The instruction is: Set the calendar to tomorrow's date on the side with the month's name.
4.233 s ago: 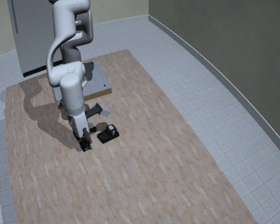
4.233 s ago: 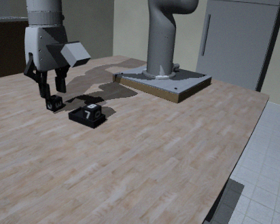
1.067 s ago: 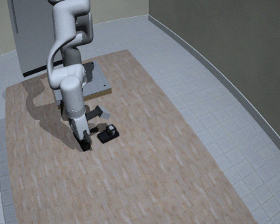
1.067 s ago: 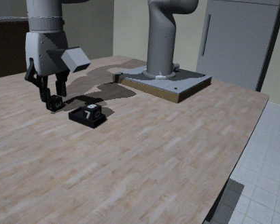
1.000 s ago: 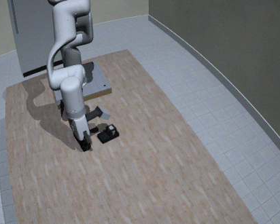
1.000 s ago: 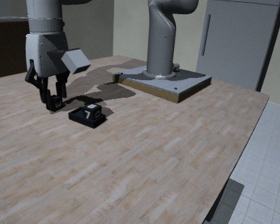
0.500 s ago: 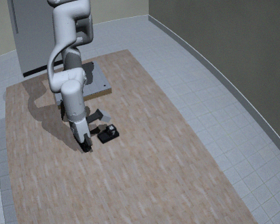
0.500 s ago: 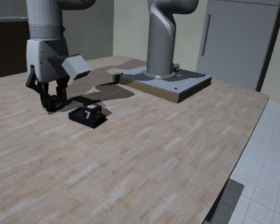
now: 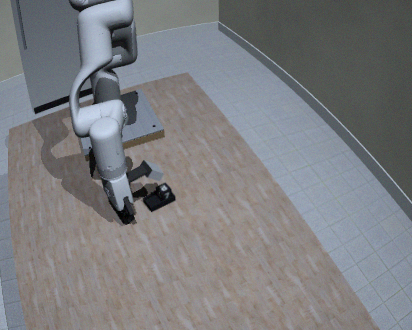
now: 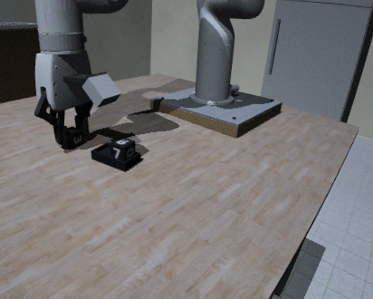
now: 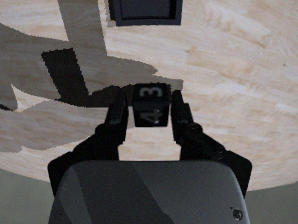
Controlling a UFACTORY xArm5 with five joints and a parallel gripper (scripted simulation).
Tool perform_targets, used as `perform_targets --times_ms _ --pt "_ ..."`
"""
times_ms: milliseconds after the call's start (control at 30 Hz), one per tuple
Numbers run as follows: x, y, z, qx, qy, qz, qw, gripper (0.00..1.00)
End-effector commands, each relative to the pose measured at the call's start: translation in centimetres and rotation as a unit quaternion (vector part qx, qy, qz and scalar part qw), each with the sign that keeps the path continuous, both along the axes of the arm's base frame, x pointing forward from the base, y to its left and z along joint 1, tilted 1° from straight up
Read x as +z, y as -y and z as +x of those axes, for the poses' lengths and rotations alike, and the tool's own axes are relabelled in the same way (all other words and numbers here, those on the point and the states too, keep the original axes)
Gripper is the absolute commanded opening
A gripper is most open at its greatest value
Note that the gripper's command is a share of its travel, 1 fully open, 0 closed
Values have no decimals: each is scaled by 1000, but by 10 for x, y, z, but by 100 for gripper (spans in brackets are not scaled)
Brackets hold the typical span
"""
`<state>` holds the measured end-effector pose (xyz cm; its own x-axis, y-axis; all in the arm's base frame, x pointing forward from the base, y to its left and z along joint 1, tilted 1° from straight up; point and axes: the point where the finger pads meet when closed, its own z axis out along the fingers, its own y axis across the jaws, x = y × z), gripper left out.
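2 black cubes (image 9: 163, 190) (image 10: 123, 150) (image 11: 151, 104), 1 in tray (image 9: 159, 202) (image 10: 109, 160) (image 11: 149, 22).

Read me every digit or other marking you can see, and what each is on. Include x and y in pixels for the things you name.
"3": cube at the gripper (image 9: 128, 218) (image 10: 73, 138) (image 11: 149, 101), one face
"4": same cube, adjacent face
"7": side of the cube in the tray (image 9: 163, 190) (image 10: 117, 152)
Too blurred to read: that cube's top and other visible side.

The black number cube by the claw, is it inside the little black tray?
No, it stands on the table, outside the tray.
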<state>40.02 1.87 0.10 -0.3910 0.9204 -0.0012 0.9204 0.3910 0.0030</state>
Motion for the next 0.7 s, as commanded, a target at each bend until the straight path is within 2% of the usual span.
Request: perform_targets --times_ms 0,533,567,667 --pt "1 0 1 0 2 0 1000 49" --pt "1 0 1 0 2 0 1000 49" --pt "1 0 1 0 2 0 1000 29" --pt "1 0 1 0 2 0 1000 29"
